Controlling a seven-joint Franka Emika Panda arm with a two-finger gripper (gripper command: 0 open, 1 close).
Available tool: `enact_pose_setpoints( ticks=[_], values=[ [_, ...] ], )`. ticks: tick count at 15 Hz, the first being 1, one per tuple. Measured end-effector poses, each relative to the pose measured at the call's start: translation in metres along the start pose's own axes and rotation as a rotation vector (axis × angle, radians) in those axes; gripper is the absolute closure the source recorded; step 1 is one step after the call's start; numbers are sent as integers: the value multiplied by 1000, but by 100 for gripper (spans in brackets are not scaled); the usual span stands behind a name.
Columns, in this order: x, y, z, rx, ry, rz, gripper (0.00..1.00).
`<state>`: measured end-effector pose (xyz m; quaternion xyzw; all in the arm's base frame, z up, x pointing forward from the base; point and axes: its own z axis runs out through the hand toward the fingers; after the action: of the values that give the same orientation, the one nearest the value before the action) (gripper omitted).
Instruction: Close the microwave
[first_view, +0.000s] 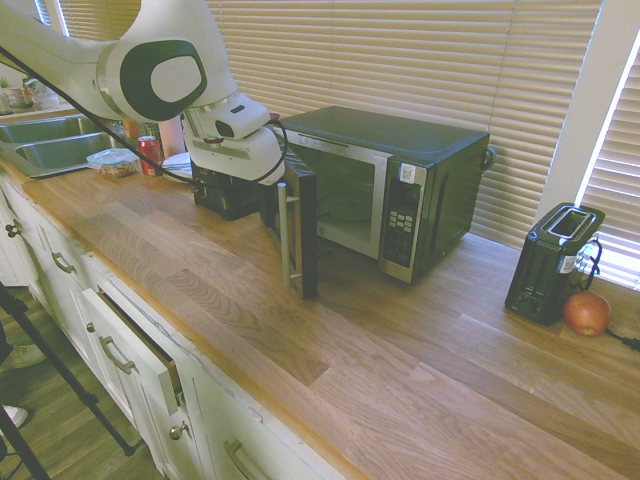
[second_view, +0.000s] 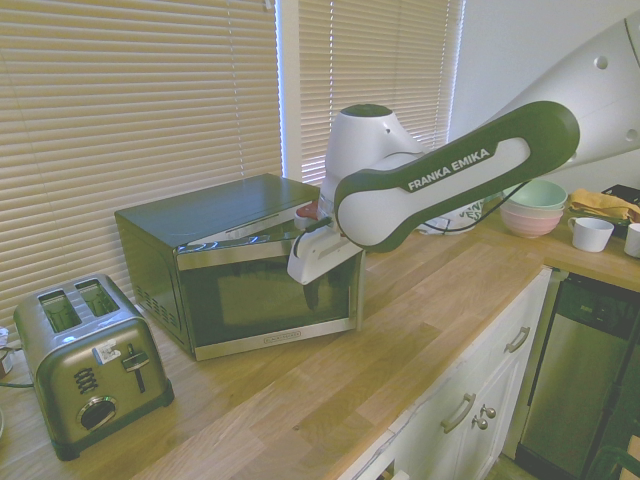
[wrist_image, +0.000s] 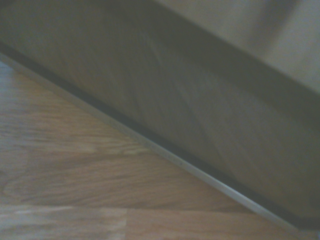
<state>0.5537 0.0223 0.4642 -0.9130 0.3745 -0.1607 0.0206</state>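
The microwave stands at the back of the wooden counter with its dark glass door swung well out, almost edge-on in the first exterior view. The silver bar handle runs down the door's outer face. My gripper hangs against that outer face, near the door's free edge. The white hand covers the fingers, so I cannot see how they stand. In the wrist view the door glass and its silver lower rim fill the picture above the wood.
A small black toaster and a red round fruit sit right of the microwave. Another black toaster, a red can and the sink lie behind the arm. Bowls and a cup stand further along.
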Motion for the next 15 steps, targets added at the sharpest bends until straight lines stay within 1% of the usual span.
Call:
enact_pose_setpoints(
  ticks=[3, 7, 9, 13, 15],
  values=[
    [15, -13, -14, 14, 33, -8, 0],
    [54, -39, 21, -1, 41, -5, 0],
    [68, -54, 29, 6, 49, -3, 0],
    [93, -69, 8, 30, 94, 11, 0],
    [111, -71, 8, 8, 96, 29, 0]
  ],
)
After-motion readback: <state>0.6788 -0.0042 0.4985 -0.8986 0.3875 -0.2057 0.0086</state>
